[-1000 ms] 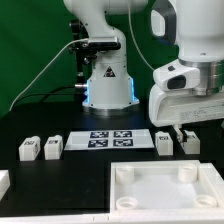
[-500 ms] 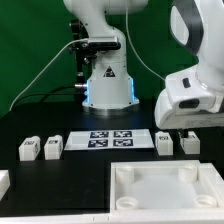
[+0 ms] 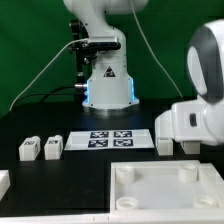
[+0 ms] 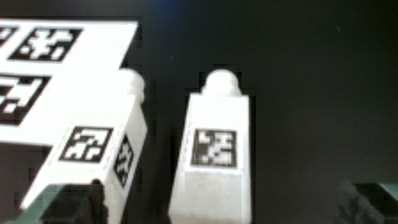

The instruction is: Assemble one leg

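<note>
The gripper (image 4: 217, 203) hangs low over the black table (image 4: 320, 90) with its jaws open wide. In the wrist view its two dark fingertips (image 4: 68, 203) stand one on each side of the leg (image 4: 214, 150), and there is free space between them and the leg, so nothing is gripped.

The leg is a long white block that rests on the table. Its black-and-white tag (image 4: 215, 147) faces the wrist camera, and a small rounded peg (image 4: 219, 80) sticks out of the end that is far from the gripper. A second leg (image 4: 107, 140) rests just beside it and parallel to it, with only a narrow dark gap between the two. This second leg is between the leg and the marker board (image 4: 45, 60). One fingertip overlaps the near end of the second leg in the picture, and I cannot tell if they touch.

In the exterior view the white end of the arm (image 3: 195, 125) is down at the exterior view's right and covers the leg, so there the leg is hidden. The second leg (image 3: 164, 143) shows at the right end of the marker board. At the exterior view's left, well apart from the gripper, stand a third leg (image 3: 52, 146) and a fourth leg (image 3: 28, 149), close to each other. The large white tabletop (image 3: 160, 203) with round corner sockets lies in front, and the robot base (image 3: 108, 85) stands behind the marker board.
</note>
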Motion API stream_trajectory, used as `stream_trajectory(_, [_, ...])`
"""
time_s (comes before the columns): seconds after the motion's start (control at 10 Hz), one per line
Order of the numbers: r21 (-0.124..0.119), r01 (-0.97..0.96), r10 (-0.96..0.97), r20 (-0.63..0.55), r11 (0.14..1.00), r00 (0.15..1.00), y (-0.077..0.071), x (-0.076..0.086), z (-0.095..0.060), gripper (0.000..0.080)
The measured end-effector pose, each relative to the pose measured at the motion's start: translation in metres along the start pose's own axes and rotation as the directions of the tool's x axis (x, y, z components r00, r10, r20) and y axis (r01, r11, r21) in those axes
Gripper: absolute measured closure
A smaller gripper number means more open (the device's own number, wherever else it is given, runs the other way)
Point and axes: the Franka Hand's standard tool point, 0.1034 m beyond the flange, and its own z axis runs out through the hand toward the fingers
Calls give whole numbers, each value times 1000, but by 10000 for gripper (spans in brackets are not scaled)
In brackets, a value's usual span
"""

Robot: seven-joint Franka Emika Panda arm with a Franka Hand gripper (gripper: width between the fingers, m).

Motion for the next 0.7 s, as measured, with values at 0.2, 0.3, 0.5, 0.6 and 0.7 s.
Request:
stream_trajectory(0.2, [-7, 1, -1, 2, 1000, 1000, -2, -2, 11, 151])
stream_trajectory(0.3, [-9, 4, -4, 0, 1000, 1000, -3, -1, 14, 151])
stream_trajectory(0.5, [-10, 3, -3, 1, 1000, 1000, -3, 0, 17, 151])
stream_trajectory(0.6, [-9, 3, -3, -2, 1000, 1000, -3, 1, 19, 151])
stream_trajectory(0.7, [-4, -1, 1, 1, 1000, 1000, -2, 2, 19, 151])
